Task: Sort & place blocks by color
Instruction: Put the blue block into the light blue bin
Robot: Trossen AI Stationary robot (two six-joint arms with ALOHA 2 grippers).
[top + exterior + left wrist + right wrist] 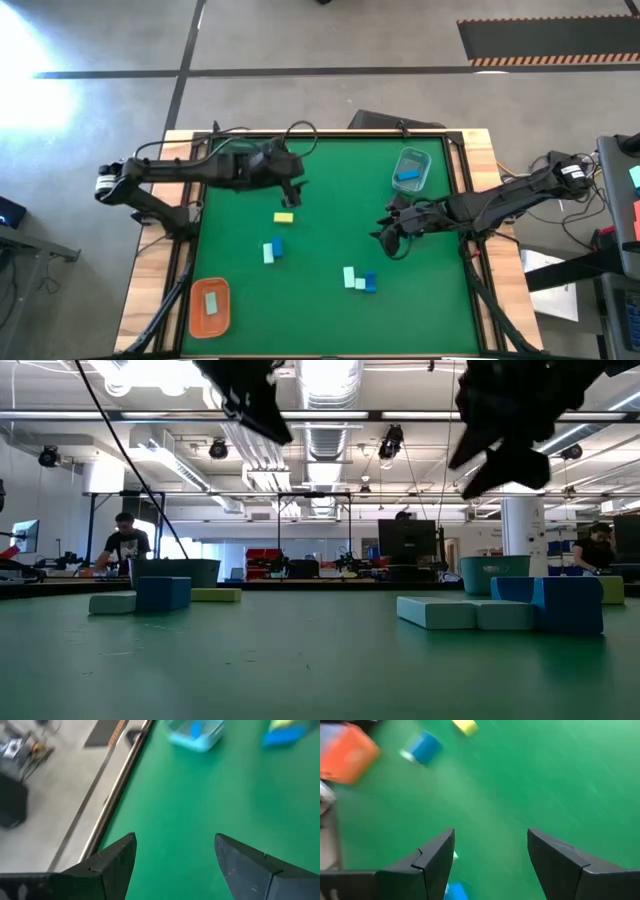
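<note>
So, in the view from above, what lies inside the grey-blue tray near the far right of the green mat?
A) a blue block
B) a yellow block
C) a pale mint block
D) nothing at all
A: the high view shows a blue block lying inside the grey-blue tray, while the yellow block lies out on the green mat.

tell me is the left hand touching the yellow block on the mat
Apart. The left wrist view shows the left hand open with only bare green mat between its fingers, and the high view shows the yellow block lying clear of it.
</note>
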